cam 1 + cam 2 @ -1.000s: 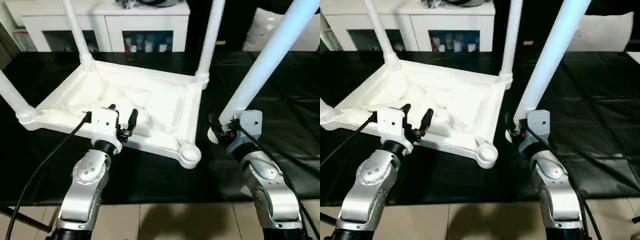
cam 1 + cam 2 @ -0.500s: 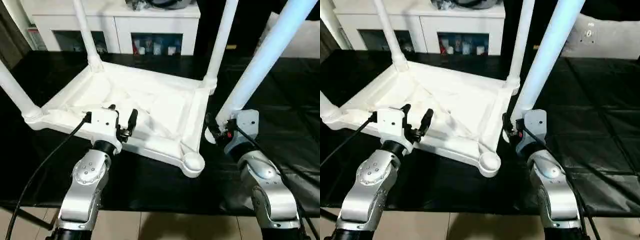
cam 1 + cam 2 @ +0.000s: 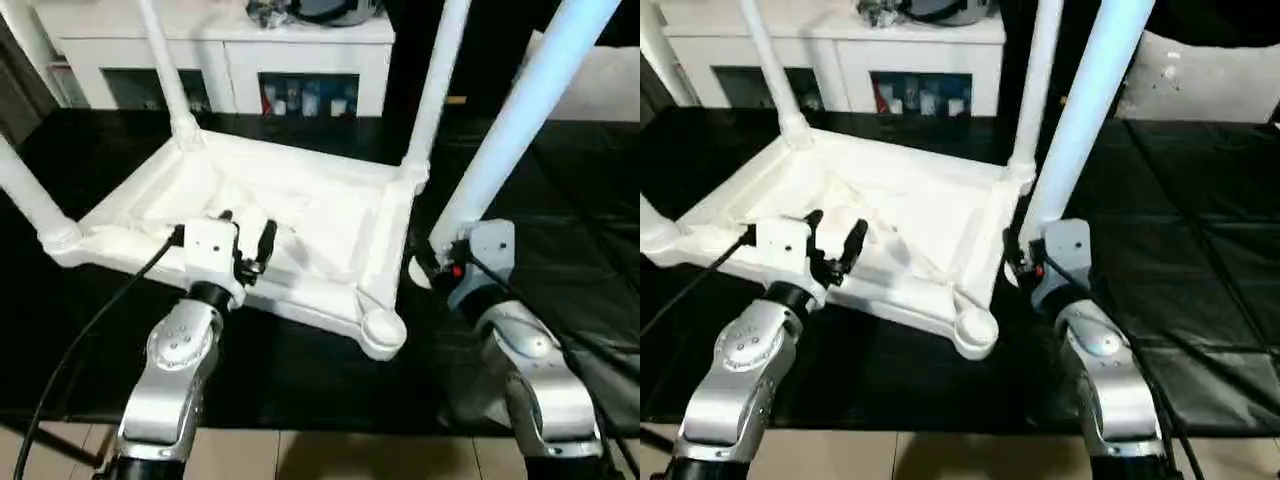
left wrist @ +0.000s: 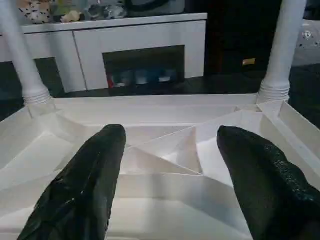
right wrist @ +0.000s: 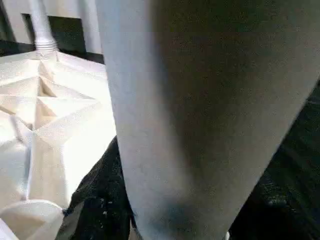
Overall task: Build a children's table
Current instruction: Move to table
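The children's table lies upside down on the black mat, its ribbed underside (image 3: 300, 215) facing up. Three white legs stand in its corner sockets: far left (image 3: 165, 70), far right (image 3: 432, 90), near left (image 3: 30, 200). The near right socket (image 3: 383, 328) is empty. My right gripper (image 3: 436, 264) is shut on the lower end of a fourth white leg (image 3: 520, 120), which slants up to the right, just right of that socket. My left gripper (image 3: 247, 232) is open, its fingers (image 4: 95, 175) hovering over the table's near rim (image 4: 165, 187) with nothing between them.
A white cabinet (image 3: 230, 60) with glass doors stands behind the mat. The black mat (image 3: 580, 250) stretches out to the right. A white cushion-like thing (image 3: 1205, 65) sits at the back right. Light floor (image 3: 330, 455) runs along the mat's near edge.
The whole picture has shifted a little, so the camera has moved. Both grippers and the held leg keep their places relative to each other, but the table has shifted relative to them.
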`<state>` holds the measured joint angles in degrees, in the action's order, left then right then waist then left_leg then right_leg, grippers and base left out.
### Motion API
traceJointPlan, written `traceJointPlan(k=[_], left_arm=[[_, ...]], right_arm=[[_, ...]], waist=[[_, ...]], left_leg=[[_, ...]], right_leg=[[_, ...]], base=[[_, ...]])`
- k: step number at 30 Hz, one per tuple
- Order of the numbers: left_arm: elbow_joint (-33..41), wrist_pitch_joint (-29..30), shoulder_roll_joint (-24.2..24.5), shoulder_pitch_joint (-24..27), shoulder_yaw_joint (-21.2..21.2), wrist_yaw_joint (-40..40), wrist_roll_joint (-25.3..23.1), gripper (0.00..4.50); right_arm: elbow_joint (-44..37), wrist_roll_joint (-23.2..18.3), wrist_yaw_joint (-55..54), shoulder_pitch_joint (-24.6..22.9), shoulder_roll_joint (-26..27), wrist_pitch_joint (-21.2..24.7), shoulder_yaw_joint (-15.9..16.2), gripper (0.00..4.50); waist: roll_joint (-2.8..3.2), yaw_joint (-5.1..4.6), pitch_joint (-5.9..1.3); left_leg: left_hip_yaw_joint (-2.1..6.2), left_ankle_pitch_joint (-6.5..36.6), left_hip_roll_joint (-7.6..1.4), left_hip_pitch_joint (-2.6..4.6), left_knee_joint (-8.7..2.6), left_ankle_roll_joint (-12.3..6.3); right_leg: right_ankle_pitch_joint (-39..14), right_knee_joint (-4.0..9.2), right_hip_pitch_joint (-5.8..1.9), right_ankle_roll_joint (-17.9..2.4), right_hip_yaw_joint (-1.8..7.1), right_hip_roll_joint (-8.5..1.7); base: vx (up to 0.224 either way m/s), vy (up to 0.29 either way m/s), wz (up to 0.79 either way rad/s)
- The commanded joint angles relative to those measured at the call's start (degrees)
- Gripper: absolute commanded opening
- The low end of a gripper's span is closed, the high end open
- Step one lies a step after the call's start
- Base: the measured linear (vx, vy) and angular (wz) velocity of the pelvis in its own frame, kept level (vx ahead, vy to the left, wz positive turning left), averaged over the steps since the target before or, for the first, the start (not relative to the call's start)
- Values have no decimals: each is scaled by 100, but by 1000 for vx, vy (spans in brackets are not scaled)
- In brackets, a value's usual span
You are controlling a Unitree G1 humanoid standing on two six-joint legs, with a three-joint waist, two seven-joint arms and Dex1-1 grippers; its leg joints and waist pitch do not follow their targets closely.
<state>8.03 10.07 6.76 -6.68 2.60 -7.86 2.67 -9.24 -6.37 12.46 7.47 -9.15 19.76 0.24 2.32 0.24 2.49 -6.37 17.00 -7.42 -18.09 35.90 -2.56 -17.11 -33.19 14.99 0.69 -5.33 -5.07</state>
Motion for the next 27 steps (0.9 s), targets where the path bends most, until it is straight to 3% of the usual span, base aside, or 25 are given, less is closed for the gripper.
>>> traceJointPlan(k=[1, 2, 3, 4, 5, 6, 7, 8, 9, 10, 11, 12, 13, 14, 15, 16, 18, 19, 20, 21, 22, 23, 24, 26, 27], left_arm=[[-21, -44, 40, -9, -10, -33, 8, 334], [-22, -44, 41, -10, -12, -36, 9, 334], [-22, -44, 41, -10, -12, -36, 9, 334], [-21, -47, 44, -7, -15, -42, 10, 334], [-20, -48, 43, -4, -16, -44, 9, 334], [-19, -48, 42, -3, -16, -45, 7, 334], [-10, -43, 35, 1, -18, -51, -1, 334], [-10, -43, 35, 1, -18, -51, -1, 334], [-6, -40, 32, 3, -19, -54, -6, 334], [-3, -37, 32, 4, -19, -55, -9, 334], [-2, -41, 34, 11, -18, -56, -7, 334], [-1, -46, 36, 17, -17, -57, -5, 334], [-1, -50, 39, 22, -15, -58, -2, 334], [-1, -50, 39, 22, -15, -58, -2, 334], [-1, -52, 39, 23, -14, -58, -2, 334], [-1, -53, 31, 25, -17, -64, -12, 334], [8, -108, -8, 50, -31, -78, 17, 334], [13, -132, -20, 62, -36, -80, 47, 334], [22, -96, -10, 65, -27, -83, 43, 334], [26, -68, 2, 60, -17, -84, 34, 334], [6, -113, 24, 44, -8, -96, 16, 334], [4, -117, 25, 43, -8, -98, 16, 334], [-8, -151, 33, 39, -14, -111, 20, 334], [-59, -189, 73, 3, -45, -175, 44, 334], [-87, -198, 95, -19, -57, -207, 54, 334]], right_arm=[[-53, 20, 1, 77, 10, -50, 25, 192], [-55, 20, 3, 76, 8, -50, 30, 192], [-55, 20, 3, 76, 8, -50, 30, 192], [-62, 13, 21, 70, 6, -51, 48, 192], [-61, -14, 52, 69, 6, -40, 58, 192], [-66, -3, 68, 68, -12, 6, 87, 192], [-68, -12, 77, 63, -3, 18, 98, 192], [-68, -12, 77, 63, -3, 18, 98, 192], [-62, -21, 64, 60, 14, 7, 85, 192], [-62, 14, 64, 58, -4, -28, 101, 192], [-64, 30, 66, 51, -9, -39, 112, 192], [-65, 42, 66, 45, -10, -45, 120, 192], [-66, 45, 65, 40, -10, -46, 125, 192], [-66, 45, 65, 40, -10, -46, 125, 192], [-66, 44, 66, 37, -13, -48, 126, 192], [-67, 41, 64, 35, -22, -50, 131, 192], [-73, 45, 46, 31, -36, -55, 127, 192], [-71, 57, 38, 31, -36, -58, 114, 192], [-63, 61, 33, 34, -40, -63, 99, 192], [-51, 64, 29, 43, -48, -68, 83, 192], [-23, 83, 12, 62, -71, -76, 48, 192], [-22, 84, 10, 62, -70, -80, 45, 192], [-12, 92, -5, 64, -67, -103, 18, 192], [12, -3, -11, 68, -65, -44, -79, 192], [23, -41, -24, 71, -66, -9, -127, 192]], waist=[[84, -127, -394], [99, -277, -396], [99, -277, -396], [-41, -300, -326], [-78, -282, -304], [-339, -142, -313], [-296, 68, -382], [-292, 338, -272], [-343, 369, -155], [-261, 316, -162], [-110, 329, -218], [84, 233, -228], [264, -64, -94], [267, -184, -298], [266, -221, -345], [237, -245, -321], [93, -265, -242], [-173, -206, -216], [-390, 28, -299], [-268, 165, -309], [-331, 185, -333], [-249, 201, -352], [-107, 188, -372], [-63, 165, -507], [-25, 204, -517]], left_leg=[[333, -1475, -384, 373, -434, -1440], [709, -1474, -678, 869, -448, -2087], [709, -1474, -678, 869, -448, -2087], [866, -1222, -956, 896, -505, -2554], [714, -987, -773, 782, -469, -2411], [101, -437, -9, 129, -72, -1733], [-174, 250, 304, -127, 457, -747], [54, 152, 141, -612, 774, 151], [122, 75, 67, -736, 792, 376], [212, -570, -66, -817, 583, 299], [224, -713, -149, -594, 289, 274], [152, -634, -225, -372, -175, 17], [593, 1328, -622, -81, -680, -53], [955, 2443, -905, 409, -763, -349], [1023, 2504, -916, 492, -769, -632], [1019, 2088, -874, 504, -726, -1274], [787, 1840, -735, 318, -751, -1548], [425, 2080, -404, 25, -634, -1090], [12, 978, 112, -464, 172, -765], [125, 211, 6, -594, 334, -642], [188, -836, -67, -727, 188, -326], [184, -1252, -80, -666, -41, -184], [197, -1649, -213, -462, -272, -38], [245, -2096, -334, -382, -209, -31], [253, -2156, -358, -345, -209, -21]], right_leg=[[24, 28, 1, -1041, 23, 91], [-260, -325, 599, -686, 2, 94], [-260, -325, 599, -686, 2, 94], [-294, -611, 919, -96, 258, -163], [-105, -476, 863, -117, 344, -204], [457, 63, 161, -341, 726, -352], [45, 351, -390, -1409, 1604, -534], [-135, 326, -703, -2198, 1765, -604], [6, 337, -648, -2327, 1703, -584], [352, 312, -530, -2130, 1085, -613], [5, 361, -297, -1973, 858, -445], [-863, 433, -243, -1612, 562, -164], [-1262, -51, 137, -996, 288, 306], [-877, -600, 388, -647, 291, 255], [-626, -703, 468, -420, 277, 208], [-300, -788, 634, -12, 284, 127], [106, -662, 654, 110, 346, 17], [138, -21, 412, 20, 561, -204], [-830, 409, -151, -206, 1089, -684], [-919, 450, -264, -340, 1212, -977], [54, 219, -197, -218, 996, -732], [680, 91, -120, -197, 809, -503], [1803, -57, 78, -353, 585, -245], [3402, -292, 100, -579, 558, -170], [3564, -292, 147, -646, 541, -155]], base=[[69, -20, 5], [87, -34, 1], [0, 0, 0], [0, 0, 0], [29, -77, 6], [57, -56, 12], [57, -56, 12], [76, -32, -25], [59, -34, -60], [59, -34, -60], [45, 6, -18], [43, 52, 6], [43, 52, 6], [84, 48, 2], [96, 14, 7], [96, 14, 7], [61, -29, 5], [57, -47, 5], [73, -92, 5], [77, -95, -5], [77, -95, -5], [65, -58, -10], [67, -21, -2], [62, -9, -2], [0, 0, 0]])
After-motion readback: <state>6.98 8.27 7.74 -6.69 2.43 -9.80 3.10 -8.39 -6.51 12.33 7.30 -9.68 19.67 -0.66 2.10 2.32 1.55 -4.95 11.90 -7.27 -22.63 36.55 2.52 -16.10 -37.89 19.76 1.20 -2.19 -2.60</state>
